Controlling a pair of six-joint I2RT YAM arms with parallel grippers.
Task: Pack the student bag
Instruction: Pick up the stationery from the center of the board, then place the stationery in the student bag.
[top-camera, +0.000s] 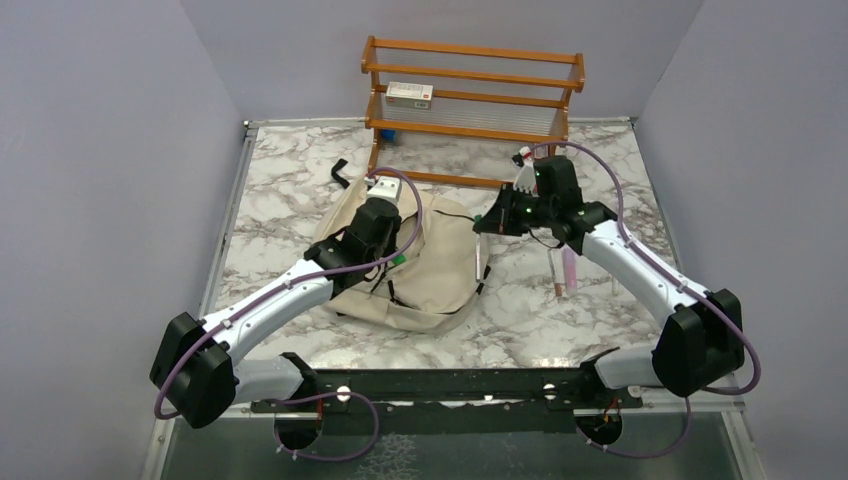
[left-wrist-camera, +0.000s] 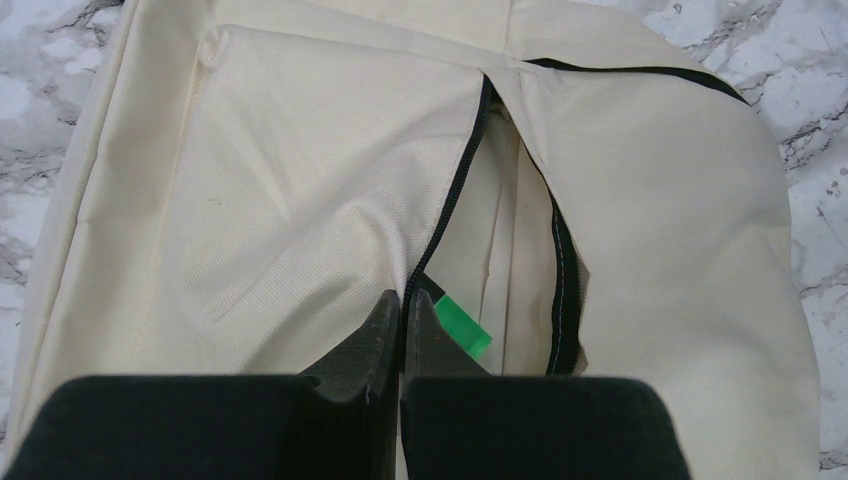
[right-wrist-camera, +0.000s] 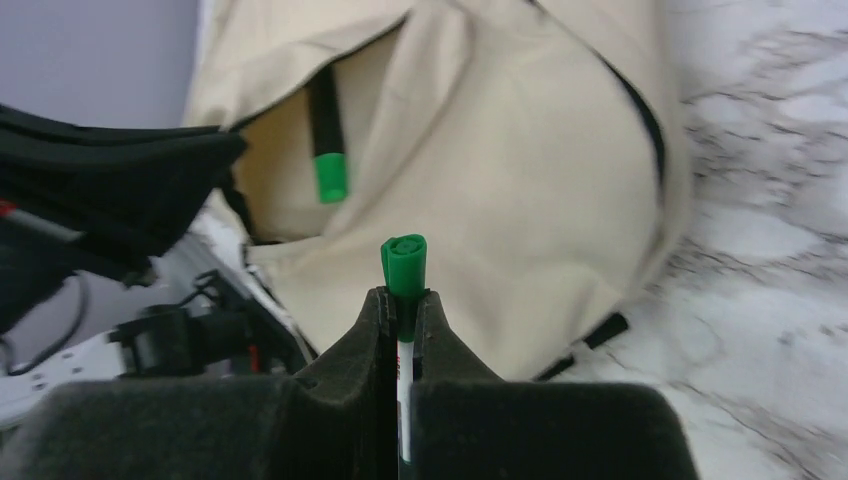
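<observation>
As it lies flat at the centre of the top view, the student bag (top-camera: 440, 285) rests on the marble table (top-camera: 290, 190), its cream canvas slack and one black-zippered pocket gaping open. Within that pocket, at the upper left of the right wrist view, sits a black marker (right-wrist-camera: 326, 130) with a green cap, partly under the flap. The left wrist view shows only its green end, at the lower middle of the frame.

The left gripper (left-wrist-camera: 403, 318) is clenched on the zipper edge at the pocket mouth, fingers pressed together with the black zipper tape between them. The right gripper (right-wrist-camera: 403, 300) is clamped on a second marker (right-wrist-camera: 404, 262), whose green cap protrudes beyond the fingertips. In the top view this marker hangs over the bag's right edge; contact with the canvas cannot be determined.

A pink slender item (top-camera: 568, 268) lies right of centre beside the right arm; its nature is not discernible. A wooden rack (top-camera: 372, 100) stands at the upper centre of the top view, with a white box (top-camera: 409, 95) on one shelf.
</observation>
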